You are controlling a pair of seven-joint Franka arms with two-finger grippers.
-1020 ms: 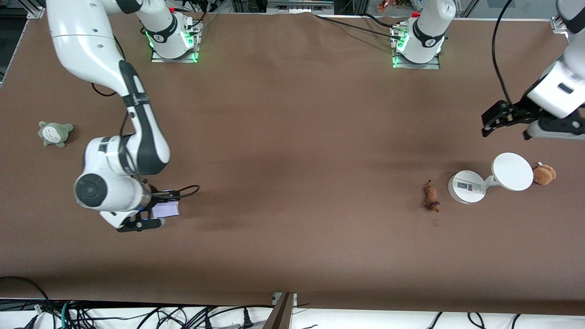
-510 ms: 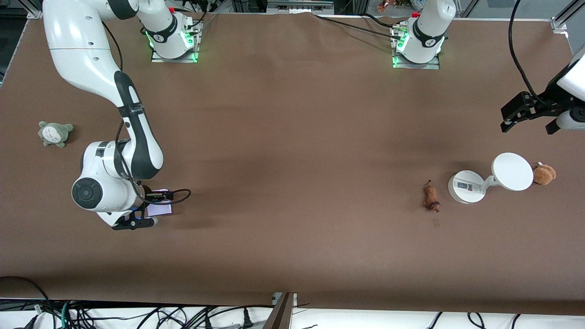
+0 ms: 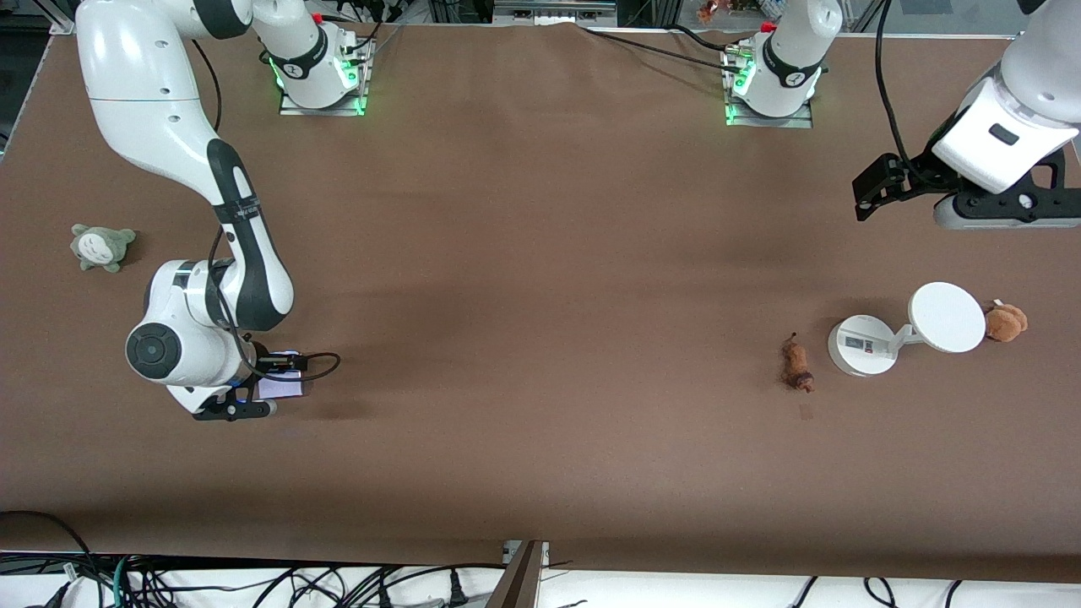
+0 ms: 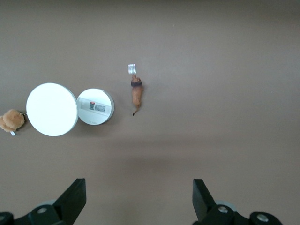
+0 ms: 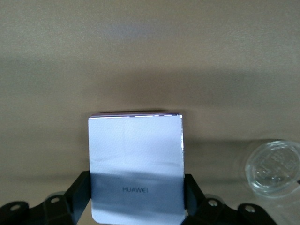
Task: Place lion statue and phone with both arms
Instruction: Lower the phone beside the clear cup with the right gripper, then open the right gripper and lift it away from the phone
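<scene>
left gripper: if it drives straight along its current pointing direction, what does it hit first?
Probably bare table. The left gripper, open, hangs over the table looking down; the lion statue lies a little off its centre line, the white stand farther aside. Depth is unclear, so the lion is a near miss at best.

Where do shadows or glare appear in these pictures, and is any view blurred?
Front view: soft arm shadows on the table. Right wrist view: a shadow band covers the phone between the right gripper fingers; its edge glints. Left wrist view: evenly lit, the lion statue sharp. None looks blurred.
</scene>
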